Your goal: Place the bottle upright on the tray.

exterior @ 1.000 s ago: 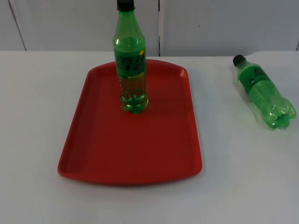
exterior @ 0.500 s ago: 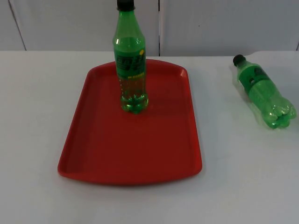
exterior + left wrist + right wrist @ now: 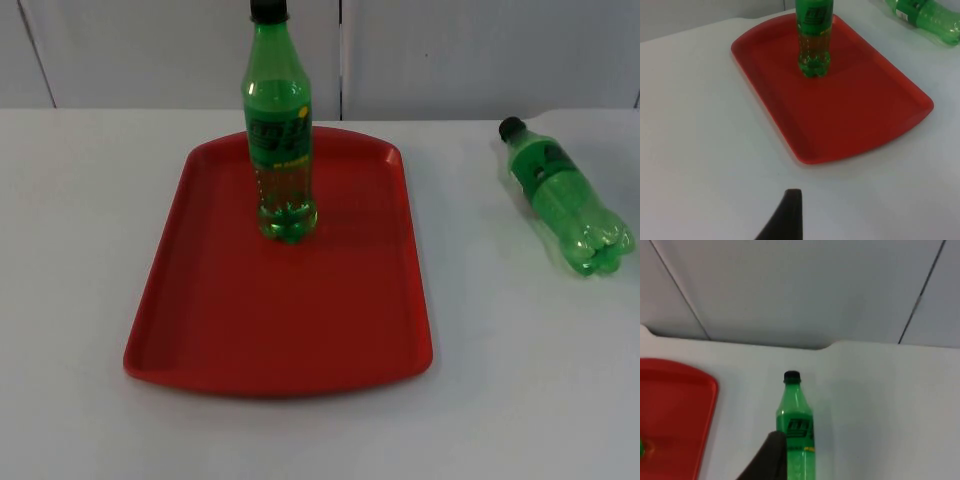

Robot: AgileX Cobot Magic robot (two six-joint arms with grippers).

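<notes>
A green bottle (image 3: pixel 279 140) with a black cap stands upright on the far part of the red tray (image 3: pixel 250 320). A second green bottle (image 3: pixel 562 200) lies on its side on the white table right of the tray, cap toward the wall. My left gripper (image 3: pixel 785 220) hangs over bare table, well short of the tray (image 3: pixel 855 115) and the standing bottle (image 3: pixel 814 40). My right gripper (image 3: pixel 772 460) is high over the table, well above the lying bottle (image 3: pixel 796 435), with the tray's edge (image 3: pixel 670 415) off to one side.
The grey partition wall (image 3: pixel 450 50) closes the table behind the tray. White table top (image 3: pixel 70 250) runs left of the tray, in front of it, and between the tray and the lying bottle.
</notes>
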